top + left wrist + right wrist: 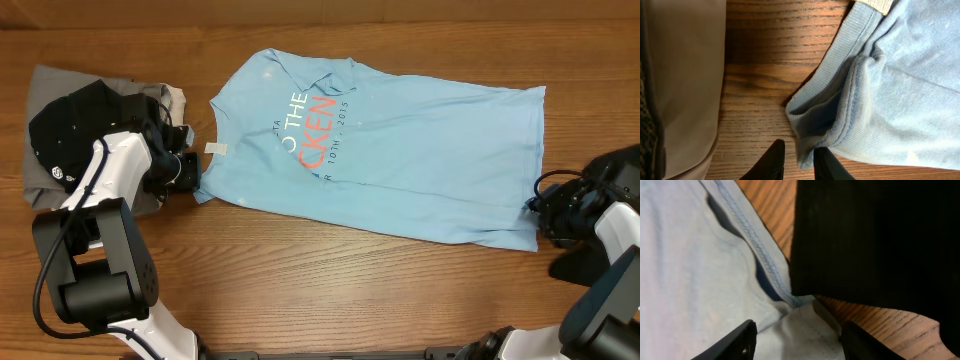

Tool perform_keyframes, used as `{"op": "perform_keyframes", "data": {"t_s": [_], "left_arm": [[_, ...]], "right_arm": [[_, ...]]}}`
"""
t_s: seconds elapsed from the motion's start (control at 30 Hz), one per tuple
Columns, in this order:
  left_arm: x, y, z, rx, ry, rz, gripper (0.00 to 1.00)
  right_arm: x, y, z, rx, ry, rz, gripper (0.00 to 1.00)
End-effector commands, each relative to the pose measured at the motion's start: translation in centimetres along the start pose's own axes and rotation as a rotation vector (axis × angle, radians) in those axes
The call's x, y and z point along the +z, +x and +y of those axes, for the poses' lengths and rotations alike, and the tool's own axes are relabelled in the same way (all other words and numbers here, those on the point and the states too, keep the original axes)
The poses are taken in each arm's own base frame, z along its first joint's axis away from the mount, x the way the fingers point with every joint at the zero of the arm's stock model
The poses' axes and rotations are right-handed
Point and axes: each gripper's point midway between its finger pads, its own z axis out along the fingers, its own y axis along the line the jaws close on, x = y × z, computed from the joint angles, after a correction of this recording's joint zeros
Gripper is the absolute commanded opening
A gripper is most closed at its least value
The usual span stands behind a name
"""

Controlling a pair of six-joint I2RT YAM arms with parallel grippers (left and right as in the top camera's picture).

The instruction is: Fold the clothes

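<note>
Wooden table (350, 290): one light-blue T-shirt (420, 150), three piled garments (70, 120), left tool (799, 161), right tool (797, 336)

Soft, even light falls from above on the table (330, 280). The light-blue T-shirt (420, 150) throws only a thin shadow along its hem, with no glare. The left wrist view is crisp, shaded beside the beige garment (685, 75). The right wrist view is blurred, and its dark shape (875, 240) shows no detail.

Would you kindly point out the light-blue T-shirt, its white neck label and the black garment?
light-blue T-shirt (430, 150), overhead view, plain fabric right of the print.
white neck label (217, 150), overhead view, middle of the label.
black garment (75, 115), overhead view, its top surface.
</note>
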Motion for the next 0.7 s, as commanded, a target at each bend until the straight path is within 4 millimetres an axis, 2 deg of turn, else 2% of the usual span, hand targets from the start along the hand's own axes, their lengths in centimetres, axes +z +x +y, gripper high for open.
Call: {"op": "perform_keyframes", "data": {"t_s": [0.0,0.07,0.2,0.23,0.53,0.67], "left_arm": [[0.1,0.0,-0.1,-0.031,0.026,0.000,0.24],[0.1,-0.1,-0.2,-0.030,0.033,-0.004,0.24],[0.1,-0.3,-0.2,-0.029,0.032,-0.012,0.24],[0.1,-0.3,-0.2,-0.029,0.032,-0.012,0.24],[0.1,-0.9,-0.1,-0.025,0.029,-0.035,0.24],[0.1,-0.8,-0.1,-0.026,0.029,-0.033,0.23]], "right_arm": [[0.2,0.0,0.0,-0.043,0.002,-0.002,0.51],[0.2,0.2,0.4,-0.046,-0.020,0.007,0.40],[0.2,0.5,1.0,-0.046,-0.051,0.021,0.07],[0.1,0.5,1.2,-0.047,-0.066,0.024,0.04],[-3.0,-1.8,6.6,-0.163,-0.291,-0.002,0.04],[-3.3,-2.4,7.0,-0.171,-0.302,-0.020,0.04]]}}
